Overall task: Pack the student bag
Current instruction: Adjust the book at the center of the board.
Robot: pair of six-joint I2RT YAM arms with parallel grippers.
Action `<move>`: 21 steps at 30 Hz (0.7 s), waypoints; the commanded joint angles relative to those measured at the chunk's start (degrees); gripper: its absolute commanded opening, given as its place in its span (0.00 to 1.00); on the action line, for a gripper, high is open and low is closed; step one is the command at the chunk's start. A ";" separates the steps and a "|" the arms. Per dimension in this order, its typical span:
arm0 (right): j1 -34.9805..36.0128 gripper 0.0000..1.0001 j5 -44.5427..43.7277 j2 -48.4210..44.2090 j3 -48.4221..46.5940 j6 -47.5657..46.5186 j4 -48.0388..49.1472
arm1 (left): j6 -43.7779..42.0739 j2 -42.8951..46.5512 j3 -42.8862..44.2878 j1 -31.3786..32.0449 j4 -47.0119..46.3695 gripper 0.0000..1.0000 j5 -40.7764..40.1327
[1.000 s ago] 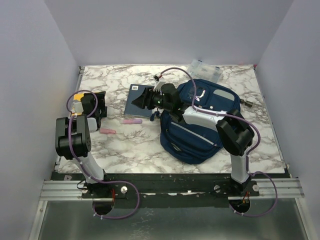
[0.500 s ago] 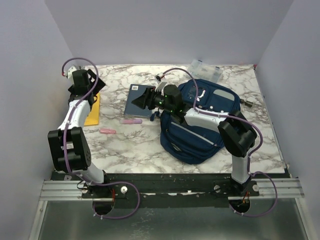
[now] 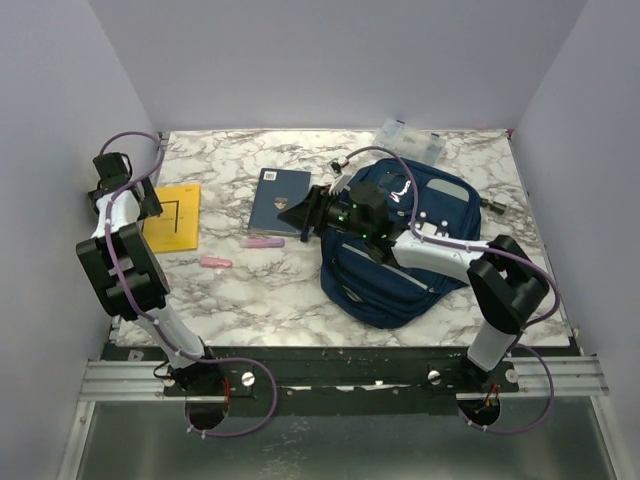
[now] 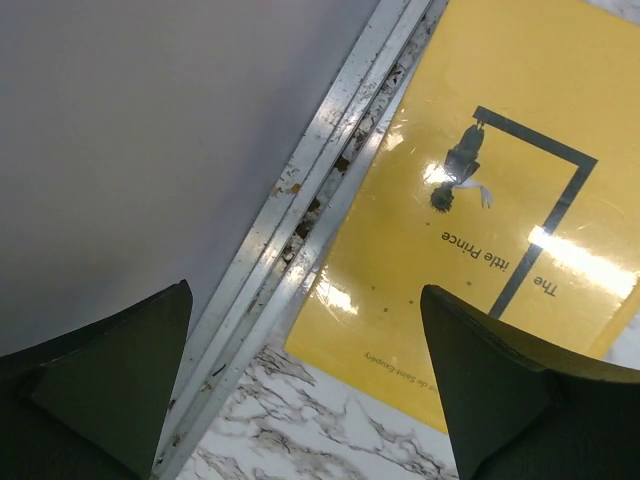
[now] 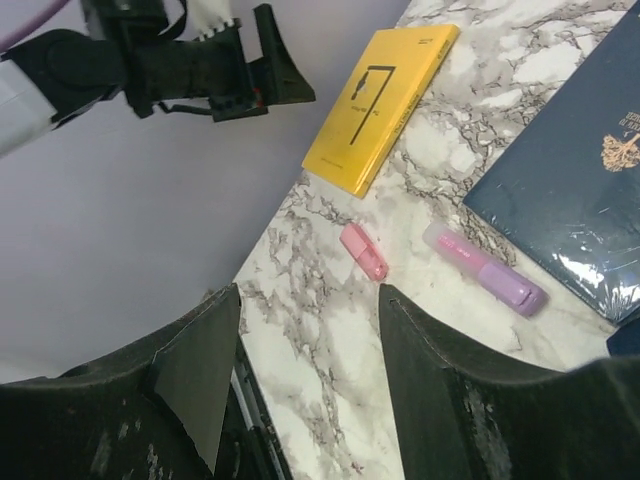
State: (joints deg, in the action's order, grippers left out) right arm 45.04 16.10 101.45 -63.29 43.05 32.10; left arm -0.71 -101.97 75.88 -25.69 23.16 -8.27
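Note:
The navy student bag [image 3: 400, 250] lies at the right of the table. My right gripper [image 3: 300, 212] is open and empty, hovering at the bag's left side beside a navy book [image 3: 278, 198]. In its wrist view [image 5: 310, 340] it looks over a purple highlighter [image 5: 485, 268], a pink eraser [image 5: 364, 251], the navy book [image 5: 580, 190] and a yellow book [image 5: 385, 95]. My left gripper [image 3: 148, 200] is open and empty at the table's far left edge, just left of the yellow book [image 3: 172, 217]. Its wrist view [image 4: 305, 330] shows that book [image 4: 480, 200] below.
A clear plastic compartment box [image 3: 410, 140] stands at the back right behind the bag. The highlighter [image 3: 264, 242] and eraser [image 3: 214, 262] lie on the marble between the books and the near edge. A metal rail [image 4: 300, 210] and the side wall run along the left edge.
My left arm has swung from over the yellow book out to the far left edge, uncovering the book. My right gripper has drawn back slightly toward the bag, staying open.

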 commanded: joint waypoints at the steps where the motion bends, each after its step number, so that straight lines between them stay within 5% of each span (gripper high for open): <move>1: -0.13 0.61 2.13 -4.18 4.74 0.81 2.36 | -4.81 -2.98 3.70 1.34 1.68 0.97 -8.52; 2: -0.16 0.61 2.01 -4.24 5.32 0.75 2.36 | -4.68 -3.33 3.82 1.44 1.10 0.93 -11.69; 6: -0.05 0.61 3.69 -4.26 6.58 2.93 3.63 | -6.73 -5.98 4.52 2.75 -0.08 0.32 -21.69; 8: 0.01 0.61 5.31 -4.33 7.17 4.53 5.72 | -8.14 -7.48 4.01 3.53 -1.39 0.14 -25.43; 13: 0.92 0.61 6.34 -5.10 7.98 5.21 7.21 | -12.17 -11.18 3.83 3.63 -1.16 0.00 -21.85; 21: 1.28 0.61 5.86 -6.08 8.13 4.32 6.86 | -16.95 -17.38 10.45 3.61 4.99 0.00 -12.69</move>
State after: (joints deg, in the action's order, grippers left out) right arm 45.82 20.82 97.36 -55.99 47.77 37.19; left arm -14.06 -116.01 80.64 -22.11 23.83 -26.13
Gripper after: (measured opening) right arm 0.613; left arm 0.003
